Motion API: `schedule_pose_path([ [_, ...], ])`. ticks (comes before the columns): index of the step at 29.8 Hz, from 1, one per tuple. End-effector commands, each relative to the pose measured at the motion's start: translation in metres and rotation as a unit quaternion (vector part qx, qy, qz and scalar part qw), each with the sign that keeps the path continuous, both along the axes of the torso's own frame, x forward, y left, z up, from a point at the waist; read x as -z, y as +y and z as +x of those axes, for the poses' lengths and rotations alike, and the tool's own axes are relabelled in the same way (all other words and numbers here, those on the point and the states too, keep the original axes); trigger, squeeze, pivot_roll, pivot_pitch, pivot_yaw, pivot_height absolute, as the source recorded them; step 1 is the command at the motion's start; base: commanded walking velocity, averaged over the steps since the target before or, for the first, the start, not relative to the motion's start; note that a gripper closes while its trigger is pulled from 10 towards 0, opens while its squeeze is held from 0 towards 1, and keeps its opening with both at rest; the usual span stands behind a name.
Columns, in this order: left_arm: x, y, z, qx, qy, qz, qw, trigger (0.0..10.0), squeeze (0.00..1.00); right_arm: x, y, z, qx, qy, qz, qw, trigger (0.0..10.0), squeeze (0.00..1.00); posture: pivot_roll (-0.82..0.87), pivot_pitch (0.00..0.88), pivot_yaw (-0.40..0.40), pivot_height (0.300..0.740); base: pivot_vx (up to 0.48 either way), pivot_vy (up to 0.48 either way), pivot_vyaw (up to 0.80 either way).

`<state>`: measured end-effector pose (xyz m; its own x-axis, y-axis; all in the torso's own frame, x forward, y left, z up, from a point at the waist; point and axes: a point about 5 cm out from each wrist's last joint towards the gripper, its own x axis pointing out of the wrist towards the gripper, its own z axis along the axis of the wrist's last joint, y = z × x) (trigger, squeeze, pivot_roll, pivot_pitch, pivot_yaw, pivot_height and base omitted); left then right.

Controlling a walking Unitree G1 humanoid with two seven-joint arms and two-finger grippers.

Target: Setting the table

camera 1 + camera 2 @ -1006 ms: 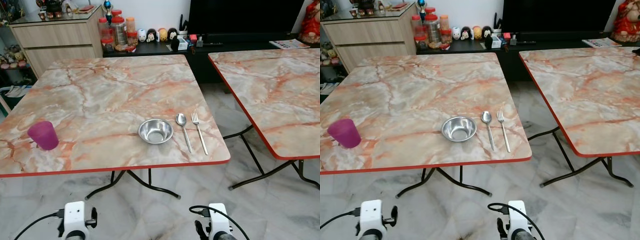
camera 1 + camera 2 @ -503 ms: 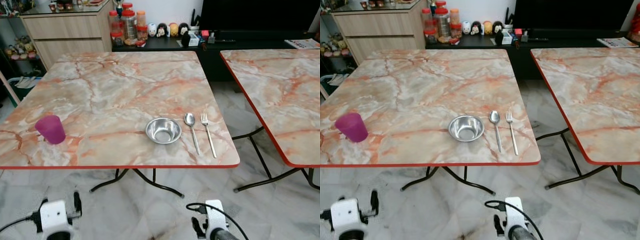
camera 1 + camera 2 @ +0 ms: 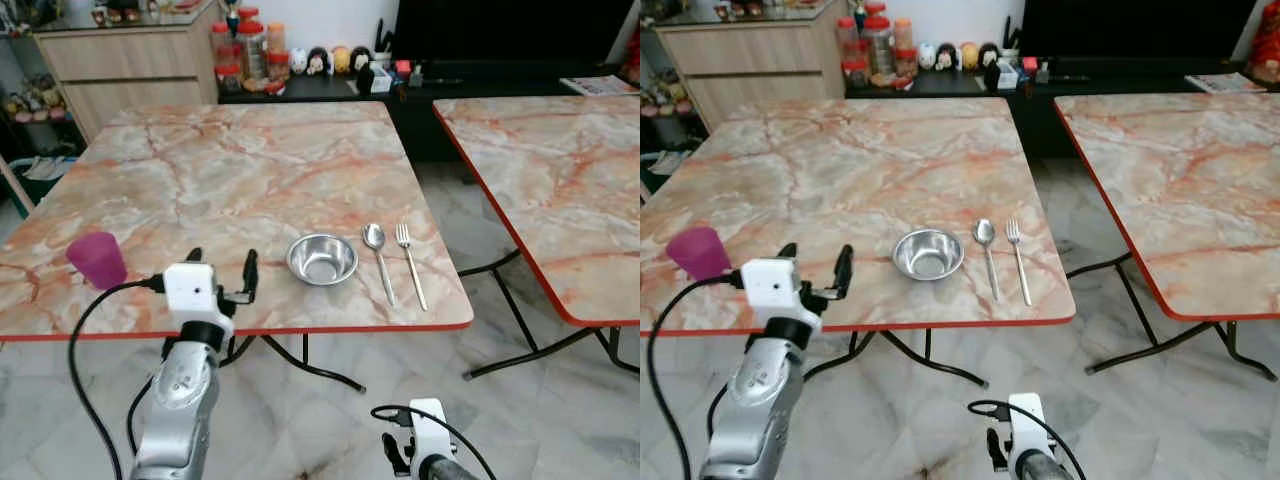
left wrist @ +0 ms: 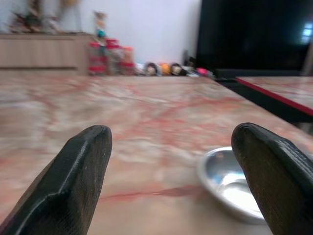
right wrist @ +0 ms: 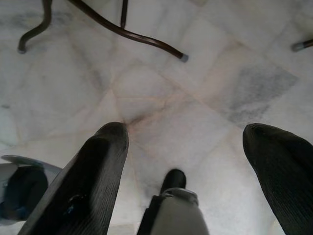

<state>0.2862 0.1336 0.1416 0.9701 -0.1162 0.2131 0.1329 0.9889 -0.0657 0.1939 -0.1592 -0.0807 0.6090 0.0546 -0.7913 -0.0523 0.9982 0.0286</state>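
Left eye view: the left claw [image 3: 222, 275] is now raised to the height of the table [image 3: 250, 170], at the near edge. One second ago both arms were hanging low below the table edge, so this arm has come up while the camera also shifted a little. Its two black fingers stand wide apart and hold nothing. From the claw, the steel bowl [image 3: 322, 259] is at about 2 o'clock, near but not touching. The spoon [image 3: 378, 258] lies just beside the bowl at 3 o'clock, and the fork [image 3: 410, 263] lies just beside the spoon, parallel to it. The purple cup [image 3: 97, 260] stands well apart, at 9 o'clock from the claw, near the table's left edge.

Right eye view: the same layout. The right claw [image 3: 1018, 465] hangs low over the floor.

Left wrist view: the fingers [image 4: 73, 182] are spread wide, with the bowl [image 4: 234, 182] close to one of them, on the marble top.

Right wrist view: the right claw's fingers [image 5: 93, 181] are also wide apart, pointing at the marble floor [image 5: 195, 98] and the table leg [image 5: 127, 32].

I judge that the lift of the left arm begins a reach. Probably the purple cup must be brought to the bowl setting, but the claw is now pointing more toward the bowl.
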Motion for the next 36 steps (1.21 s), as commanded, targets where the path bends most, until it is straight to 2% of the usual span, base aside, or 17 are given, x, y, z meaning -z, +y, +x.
schedule_pose_path([
  [1, 0.001, -0.007, 0.006, 0.021, 0.017, -0.008, 1.000, 10.0, 0.00, 0.000, -0.002, -0.001, 0.012, -0.002, 0.002, 1.000, 10.0, 0.00, 0.09, 0.000, 0.009, 0.709, 0.000, 0.000, 0.00],
  [2, 0.001, -0.010, 0.011, 0.022, 0.020, -0.009, 1.000, 10.0, 0.00, 0.000, -0.002, -0.001, 0.014, -0.002, 0.002, 1.000, 10.0, 0.00, 0.09, 0.000, 0.004, 0.709, 0.000, 0.000, 0.00],
  [4, -0.010, -0.021, 0.029, 0.032, 0.015, -0.021, 0.999, 10.0, 0.00, 0.001, -0.003, -0.003, 0.014, -0.002, -0.001, 1.000, 10.0, 0.00, 0.09, 0.000, 0.005, 0.709, 0.156, 0.000, 0.00],
  [9, -0.023, -0.031, 0.039, 0.049, -0.001, -0.024, 0.999, 10.0, 0.00, 0.001, -0.002, -0.002, 0.021, -0.002, 0.002, 1.000, 10.0, 0.00, 0.08, 0.000, 0.011, 0.709, 0.328, 0.000, 0.00],
  [15, -0.023, -0.032, 0.042, 0.054, 0.000, -0.021, 0.998, 10.0, 0.00, 0.001, -0.002, -0.001, 0.037, 0.000, 0.012, 0.999, 10.0, 0.00, 0.07, 0.000, 0.017, 0.709, 0.344, 0.000, -0.40],
  [31, -0.020, -0.020, 0.043, 0.030, 0.006, -0.025, 0.999, 10.0, 0.00, 0.000, -0.002, 0.000, 0.030, -0.005, 0.006, 1.000, 10.0, 0.00, 0.07, 0.000, 0.012, 0.709, 0.347, 0.000, 0.00],
  [33, -0.017, -0.017, 0.044, 0.020, 0.017, -0.013, 1.000, 10.0, 0.00, 0.000, -0.002, 0.000, 0.027, -0.003, 0.006, 1.000, 10.0, 0.00, 0.07, 0.000, 0.009, 0.709, 0.277, 0.000, 0.00],
  [34, -0.011, -0.013, 0.045, 0.001, 0.039, -0.001, 0.999, 10.0, 0.00, 0.001, -0.001, -0.001, 0.022, -0.001, 0.006, 1.000, 10.0, 0.00, 0.07, 0.000, 0.010, 0.709, 0.000, 0.000, 0.00],
  [36, -0.003, -0.008, 0.043, -0.010, 0.071, -0.009, 0.997, 10.0, 0.00, 0.001, -0.001, -0.002, 0.022, 0.001, 0.006, 1.000, 10.0, 0.00, 0.07, 0.000, 0.014, 0.709, 0.000, 0.000, 0.00],
])
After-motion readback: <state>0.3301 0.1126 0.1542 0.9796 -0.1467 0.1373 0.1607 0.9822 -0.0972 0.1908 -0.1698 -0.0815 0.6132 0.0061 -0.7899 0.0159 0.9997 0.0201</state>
